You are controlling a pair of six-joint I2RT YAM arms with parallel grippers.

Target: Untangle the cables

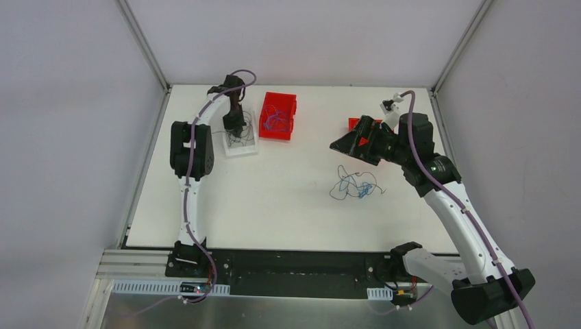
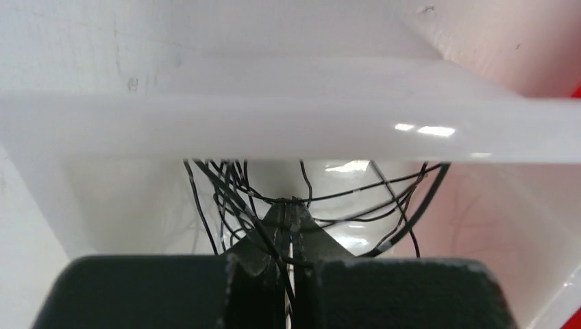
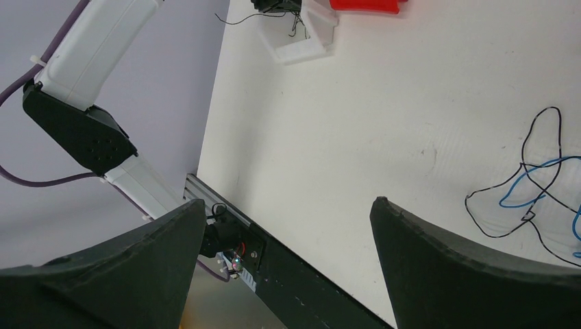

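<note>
Left gripper (image 2: 290, 229) was clamped shut on black wires (image 2: 223, 188) inside white tray (image 2: 288, 116). Right gripper (image 3: 288, 212) gaped wide, empty. Risk: on lifting, snagged strands could drag the tray along.

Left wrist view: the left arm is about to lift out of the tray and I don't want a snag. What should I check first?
1. Left gripper shut on black wires: ok.
2. Every black strand inside the white tray: not ok; the right wrist view shows one trailing over its edge.
3. Pinched strands free of the rest: cannot tell.
4. Right gripper open and empty: ok.
5. Blue-and-black tangle lying on the table, apart from both grippers: ok.
</note>
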